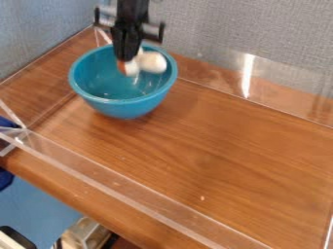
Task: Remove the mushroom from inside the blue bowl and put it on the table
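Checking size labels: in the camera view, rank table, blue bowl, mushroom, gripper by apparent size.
1. table
2. blue bowl
3. gripper, shut on the mushroom
4. mushroom, clearly smallest, though partly hidden by the gripper

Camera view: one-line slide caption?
Gripper shut on the mushroom, held above the blue bowl on the table.

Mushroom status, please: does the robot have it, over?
Gripper shut on mushroom. Mushroom hanging above blue bowl. Table ahead unobstructed.
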Robot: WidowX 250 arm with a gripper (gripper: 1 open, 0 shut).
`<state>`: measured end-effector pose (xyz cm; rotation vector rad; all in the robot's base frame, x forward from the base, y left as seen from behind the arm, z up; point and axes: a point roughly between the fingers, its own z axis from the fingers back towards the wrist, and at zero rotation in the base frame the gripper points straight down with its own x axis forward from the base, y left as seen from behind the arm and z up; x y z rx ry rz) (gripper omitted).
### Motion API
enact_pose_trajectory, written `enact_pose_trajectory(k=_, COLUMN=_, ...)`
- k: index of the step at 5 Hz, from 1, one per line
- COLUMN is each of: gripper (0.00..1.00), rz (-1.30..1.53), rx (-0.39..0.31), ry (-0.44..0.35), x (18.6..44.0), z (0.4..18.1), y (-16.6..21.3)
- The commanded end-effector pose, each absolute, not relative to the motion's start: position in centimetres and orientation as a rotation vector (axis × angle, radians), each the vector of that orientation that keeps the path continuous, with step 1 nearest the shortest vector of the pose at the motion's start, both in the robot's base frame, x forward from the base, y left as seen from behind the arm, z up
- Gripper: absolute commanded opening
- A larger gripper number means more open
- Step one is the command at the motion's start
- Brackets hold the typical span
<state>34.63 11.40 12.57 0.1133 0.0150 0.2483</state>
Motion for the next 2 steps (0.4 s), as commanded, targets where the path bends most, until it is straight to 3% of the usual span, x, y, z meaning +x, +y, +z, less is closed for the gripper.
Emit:
enact_pose_trajectory(k=1, gripper=0.00, rz=0.213, rx=0.109, ry=-0.133, x=35.5, z=18.8, y=9.1)
enact_pose_trajectory(k=2, gripper=0.00, rz=0.154, rx=0.087, ry=-0.171, x=35.4, z=19.9, y=5.9)
